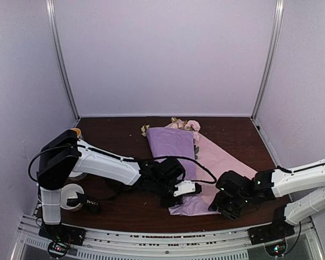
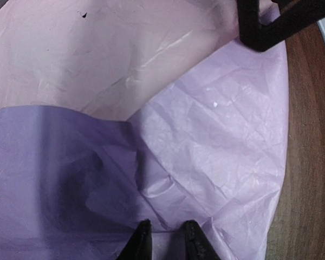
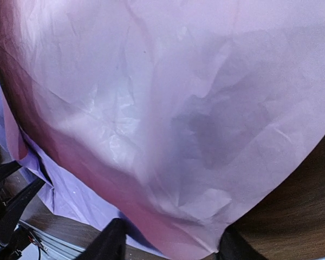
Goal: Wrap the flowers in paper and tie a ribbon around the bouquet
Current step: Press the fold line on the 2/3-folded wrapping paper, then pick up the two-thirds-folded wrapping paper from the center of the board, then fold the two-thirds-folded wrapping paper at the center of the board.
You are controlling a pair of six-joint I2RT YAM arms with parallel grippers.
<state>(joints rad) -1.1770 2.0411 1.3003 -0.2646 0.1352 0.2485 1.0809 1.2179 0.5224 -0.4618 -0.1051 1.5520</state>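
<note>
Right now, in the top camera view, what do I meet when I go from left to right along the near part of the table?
ribbon → left gripper → near end of the paper → right gripper

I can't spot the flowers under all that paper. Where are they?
In the top view, the flowers poke out at the paper's far end, centre, near the back wall.
</note>
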